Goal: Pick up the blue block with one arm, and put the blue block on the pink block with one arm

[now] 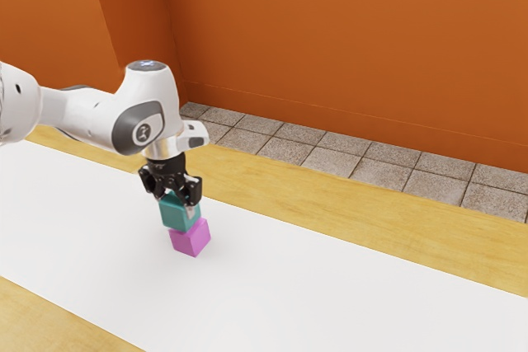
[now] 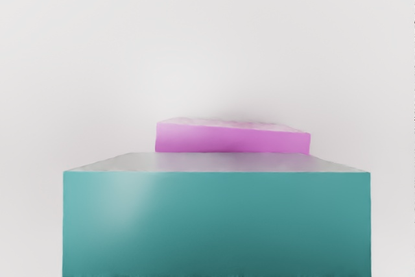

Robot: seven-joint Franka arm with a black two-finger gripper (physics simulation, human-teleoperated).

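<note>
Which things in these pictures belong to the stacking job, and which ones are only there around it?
Belong to the job: blue block, held in the gripper; pink block, directly under it.
Only around: white mat; wooden table; tiled floor; orange wall.

We are in a plain simulated test room. Flat orange walls (image 1: 346, 30) meet a strip of grey stone floor tiles (image 1: 388, 162). Our white arm (image 1: 82, 113) reaches over a long wooden counter (image 1: 396, 220) with a broad white sheet (image 1: 330, 294) laid across it.
</note>
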